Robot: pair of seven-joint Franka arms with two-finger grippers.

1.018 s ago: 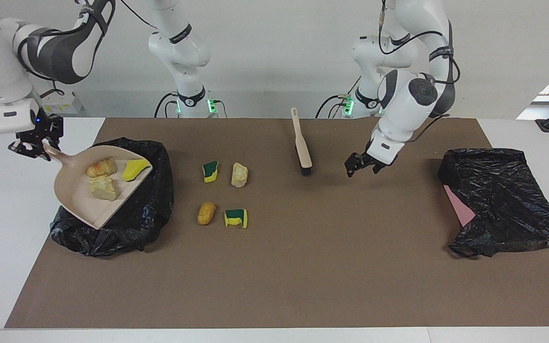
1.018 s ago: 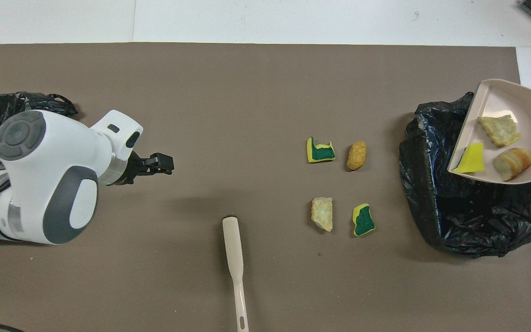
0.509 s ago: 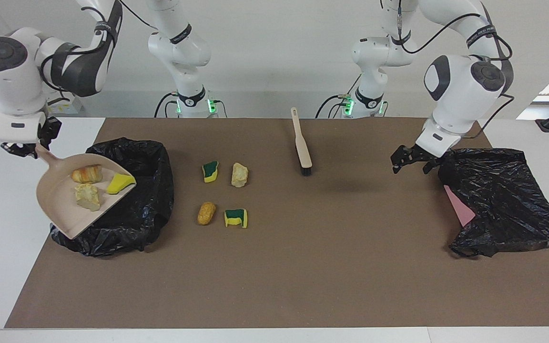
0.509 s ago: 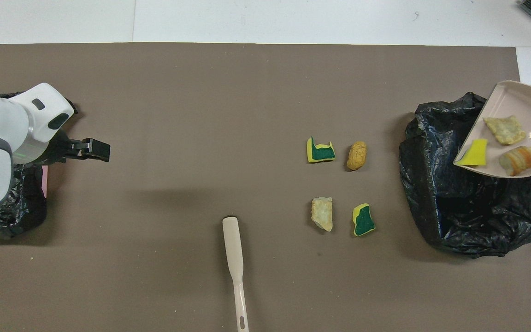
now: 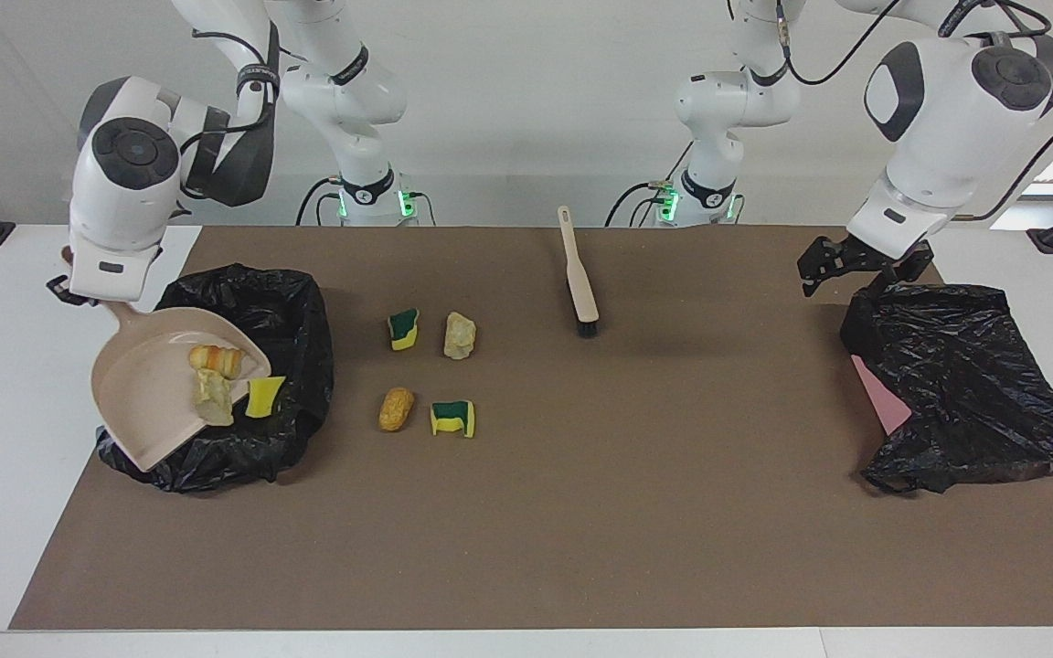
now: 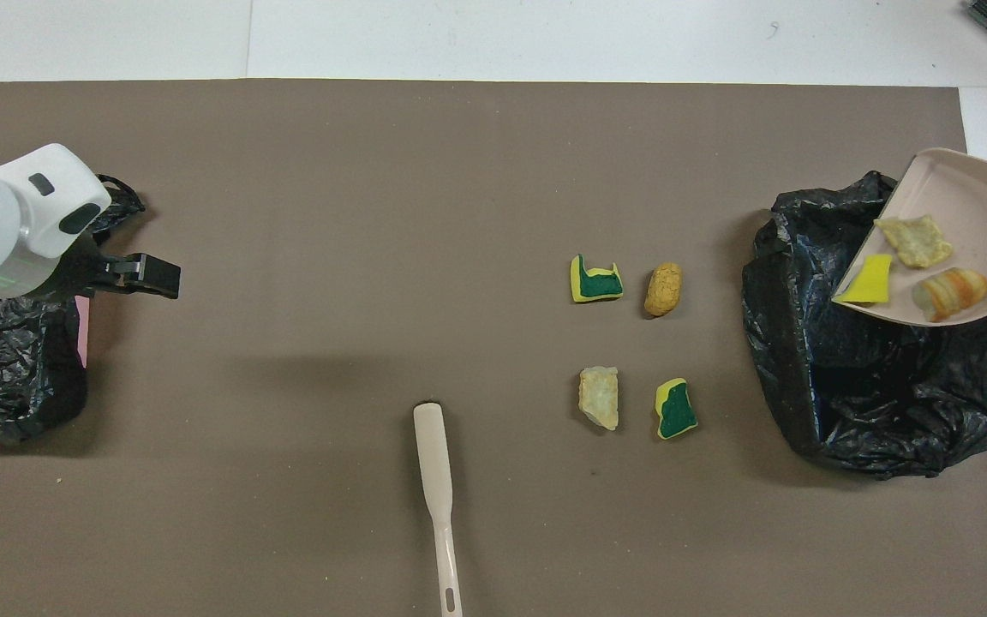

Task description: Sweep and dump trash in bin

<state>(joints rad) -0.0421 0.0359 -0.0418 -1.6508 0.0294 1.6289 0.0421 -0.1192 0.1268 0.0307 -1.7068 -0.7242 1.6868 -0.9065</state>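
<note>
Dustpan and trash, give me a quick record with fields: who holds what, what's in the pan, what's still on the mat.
right gripper: shut on the dustpan handle, pan tilted over the black bin bag
in dustpan: three trash pieces, yellow sponge at the lip
on mat: four trash pieces, beside the bag
brush: lying on the mat, unheld
left gripper: open, empty, over the edge of the second black bag

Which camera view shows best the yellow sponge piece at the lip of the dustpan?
The overhead view: the yellow sponge piece lies flat and unobstructed at the tilted dustpan's lip, over the black bin bag. The facing view shows its broad face too, beside a lump.
</note>
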